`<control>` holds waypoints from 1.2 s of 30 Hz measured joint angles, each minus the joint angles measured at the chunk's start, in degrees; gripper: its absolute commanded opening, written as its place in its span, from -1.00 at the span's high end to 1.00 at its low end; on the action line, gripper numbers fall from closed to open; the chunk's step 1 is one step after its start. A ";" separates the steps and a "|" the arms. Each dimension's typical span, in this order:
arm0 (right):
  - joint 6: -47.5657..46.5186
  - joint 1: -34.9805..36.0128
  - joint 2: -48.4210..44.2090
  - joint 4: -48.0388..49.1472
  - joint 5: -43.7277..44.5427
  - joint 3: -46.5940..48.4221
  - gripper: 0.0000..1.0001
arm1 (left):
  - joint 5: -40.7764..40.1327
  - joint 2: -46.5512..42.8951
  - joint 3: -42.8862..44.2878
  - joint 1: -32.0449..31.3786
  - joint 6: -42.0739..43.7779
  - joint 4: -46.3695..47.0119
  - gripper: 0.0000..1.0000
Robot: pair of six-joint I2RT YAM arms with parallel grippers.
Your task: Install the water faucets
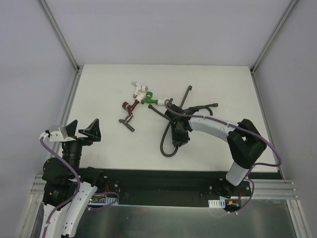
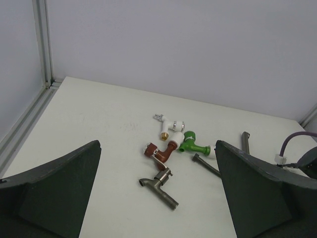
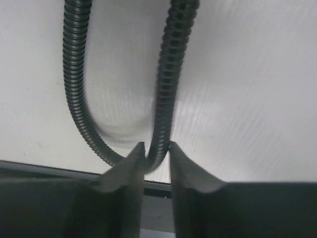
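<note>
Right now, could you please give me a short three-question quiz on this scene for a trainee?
1. True or false: the left hand is open and holds nothing.
2. What is the right hand closed on? A) a faucet B) the flexible hose C) nothing
3. Short answer: in the top view, which faucet lies nearest the arms' bases?

Key: 1 true; 2 B; 3 the grey metal faucet.

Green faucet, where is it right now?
Top view: the green faucet lies in the middle of the table, right of the red faucet, just below-right of the white faucet.
</note>
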 measured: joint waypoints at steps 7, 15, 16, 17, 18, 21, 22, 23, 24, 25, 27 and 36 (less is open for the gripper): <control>-1.46 -4.92 -1.31 -0.33 1.86 0.04 -0.62 | 0.02 0.00 0.00 0.07 0.00 0.00 -0.98; -3.26 -25.18 -4.79 4.24 7.80 3.06 -0.39 | 0.04 0.02 0.00 0.13 0.00 0.00 -0.98; -3.28 -26.82 -4.63 5.18 8.48 4.04 -0.37 | 0.04 0.04 0.00 0.13 0.00 0.00 -0.98; -3.30 -28.46 -4.07 5.66 9.05 5.81 -0.35 | 0.04 0.04 0.00 0.15 0.00 0.00 -0.98; -3.28 -29.33 -3.21 5.99 9.35 7.30 -0.34 | 0.07 0.07 0.00 0.31 -0.02 0.00 -0.98; -2.99 -31.69 1.29 8.20 10.71 13.55 -0.31 | 0.07 0.24 0.00 0.87 -0.02 0.00 -0.98; -2.82 -32.24 2.99 8.85 11.04 15.15 -0.29 | 0.09 0.33 0.00 1.03 0.00 0.00 -0.98; -2.38 -32.89 4.92 9.20 11.41 16.98 -0.26 | 0.11 0.46 0.00 1.22 -0.02 0.00 -0.98; -2.05 -33.31 6.67 9.57 11.50 18.29 -0.24 | 0.11 0.59 0.00 1.27 0.00 -0.02 -0.98; -1.55 -33.92 9.09 9.99 11.54 20.00 -0.22 | 0.11 0.72 0.00 1.27 -0.02 -0.02 -0.98; -0.92 -34.91 13.11 10.88 11.43 21.90 -0.14 | 0.20 1.09 0.00 1.62 -0.02 -0.02 -0.99; 0.57 -38.07 25.00 12.61 7.52 28.33 0.09 | 0.83 3.74 0.00 2.80 -0.04 -0.04 -0.98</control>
